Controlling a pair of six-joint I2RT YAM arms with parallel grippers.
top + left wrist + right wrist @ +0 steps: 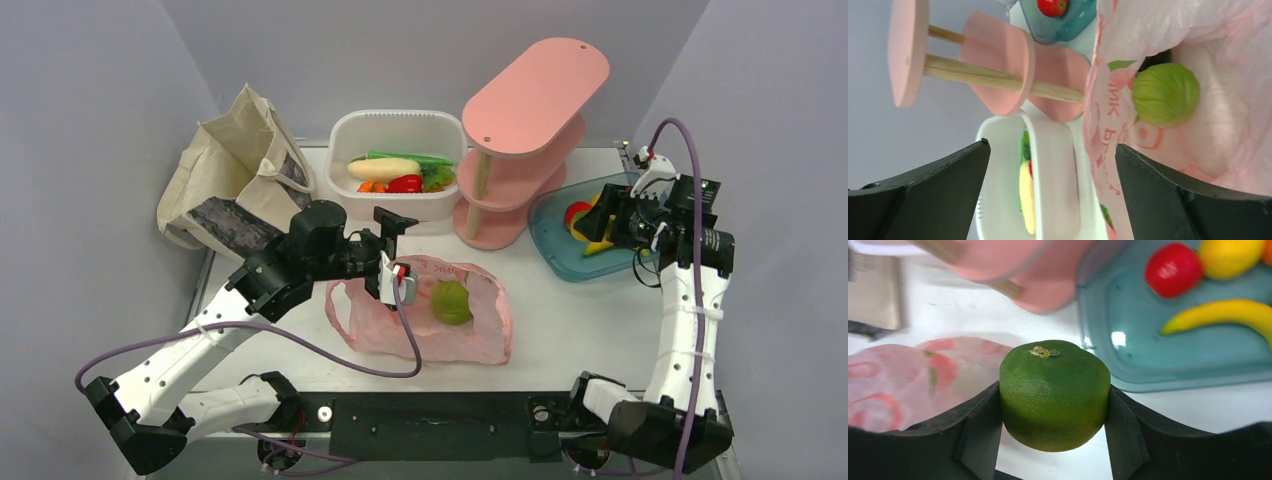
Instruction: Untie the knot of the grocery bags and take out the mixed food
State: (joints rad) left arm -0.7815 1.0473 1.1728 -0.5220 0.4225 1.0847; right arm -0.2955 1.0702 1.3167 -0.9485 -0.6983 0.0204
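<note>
Right gripper clamps the lime: we release it low over the tray. Left gripper, wide open, holds nothing.

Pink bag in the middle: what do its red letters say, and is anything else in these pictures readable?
"NK": sideways red letters on the pink bag, seen in the left wrist view; the rest of the word is lost in folds.
Second red line beside it: too crumpled to read.
Dark patch on the canvas tote: looks like a pattern, too small to read.
No other text shows.
</note>
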